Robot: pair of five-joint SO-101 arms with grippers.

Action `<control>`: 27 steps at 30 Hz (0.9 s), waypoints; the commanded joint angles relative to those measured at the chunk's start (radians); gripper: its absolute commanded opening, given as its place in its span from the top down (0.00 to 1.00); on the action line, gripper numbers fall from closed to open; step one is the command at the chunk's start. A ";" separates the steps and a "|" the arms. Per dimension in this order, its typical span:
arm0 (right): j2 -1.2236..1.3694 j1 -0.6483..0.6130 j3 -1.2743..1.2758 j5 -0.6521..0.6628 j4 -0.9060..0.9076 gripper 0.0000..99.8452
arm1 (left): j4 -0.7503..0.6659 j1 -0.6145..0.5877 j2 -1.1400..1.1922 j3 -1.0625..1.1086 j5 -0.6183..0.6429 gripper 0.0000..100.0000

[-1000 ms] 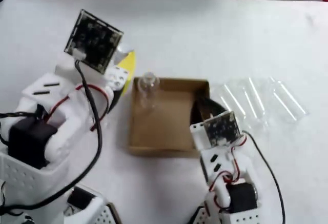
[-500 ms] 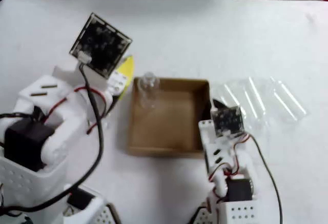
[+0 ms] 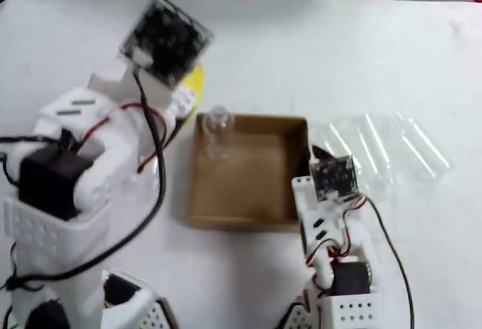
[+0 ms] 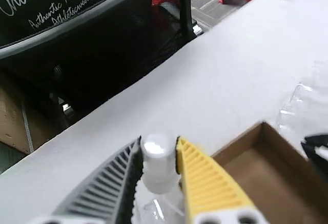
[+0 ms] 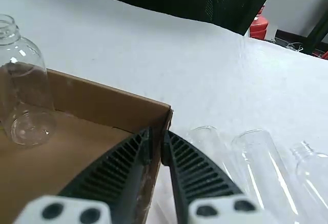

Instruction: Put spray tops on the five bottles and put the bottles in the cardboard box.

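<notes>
Left claw [image 4: 158, 146]: jaws clamped on a white spray top [image 4: 156, 170], between the grey and yellow fingers. I log this arm at the upper left of the high view.
Right claw [image 5: 156, 142]: jaws narrow, nearly together, at the right wall of the cardboard box [image 3: 241, 222], centre frame.
Bottle [image 3: 219, 129]: clear, uncapped, upright in the box's upper left corner.
Further clear bottles [image 3: 392, 148]: lying side by side on the white table [image 3: 301, 50], right of the box.

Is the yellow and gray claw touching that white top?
Touching. The left wrist view shows the left gripper pinching the white spray top from both sides, with no gap on either side.
</notes>
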 commanded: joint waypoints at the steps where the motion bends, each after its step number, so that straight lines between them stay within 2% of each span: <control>1: -0.002 0.010 -0.003 -0.009 -0.018 0.98 | 0.011 0.002 0.117 -0.218 0.169 0.98; 8: -0.002 0.007 0.018 -0.008 -0.042 0.98 | 0.020 0.001 0.148 -0.259 0.258 0.98; 27: -0.002 0.007 0.034 -0.008 -0.076 0.98 | -0.118 0.021 0.309 -0.259 0.253 0.98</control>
